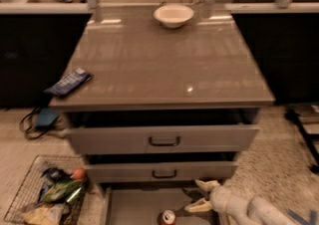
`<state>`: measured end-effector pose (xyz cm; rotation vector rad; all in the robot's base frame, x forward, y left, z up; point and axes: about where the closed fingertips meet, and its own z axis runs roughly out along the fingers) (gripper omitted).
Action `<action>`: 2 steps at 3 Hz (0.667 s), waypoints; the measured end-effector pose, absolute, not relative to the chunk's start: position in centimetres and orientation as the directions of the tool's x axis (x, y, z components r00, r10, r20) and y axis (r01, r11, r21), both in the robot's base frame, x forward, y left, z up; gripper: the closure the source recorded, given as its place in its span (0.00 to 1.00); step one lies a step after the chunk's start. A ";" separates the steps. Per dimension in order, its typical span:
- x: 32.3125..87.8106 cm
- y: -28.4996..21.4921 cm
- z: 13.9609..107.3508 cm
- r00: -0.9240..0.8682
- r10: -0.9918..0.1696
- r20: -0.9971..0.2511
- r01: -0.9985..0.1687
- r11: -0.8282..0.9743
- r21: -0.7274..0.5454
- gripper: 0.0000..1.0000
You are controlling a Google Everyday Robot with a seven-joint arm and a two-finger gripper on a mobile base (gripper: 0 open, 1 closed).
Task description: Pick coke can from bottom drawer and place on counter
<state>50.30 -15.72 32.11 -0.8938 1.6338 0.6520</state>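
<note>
Now we hold our pincer (195,196) low at the near right, above the right part of the open bottom drawer (137,203), with its two pale fingers spread apart and nothing between them. The coke can (168,217) stands upright on the drawer floor at the very near edge of view, just left of the pincer and not touching either finger. We judge the step in hand to be the reach for the can. To do it well, we should keep the fingers wide, bring one to each side of the can's red body below the silver top, and close only once the can sits squarely between them, since a nudge from one finger could tip or roll it. The two drawer fronts (163,140) above stand slightly out, so we should draw the can toward the near side before lifting it. On the desk (164,64) a white bowl (173,15) sits at the far edge and a blue packet (69,82) at the left edge, so the middle looks the safest place to set the can.
</note>
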 end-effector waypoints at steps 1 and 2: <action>50.0 -15.7 32.1 -0.106 -0.218 -0.970 -0.826 0.563 -0.036 0.00; 50.0 -15.7 32.1 -0.106 -0.218 -0.970 -0.826 0.563 -0.036 0.00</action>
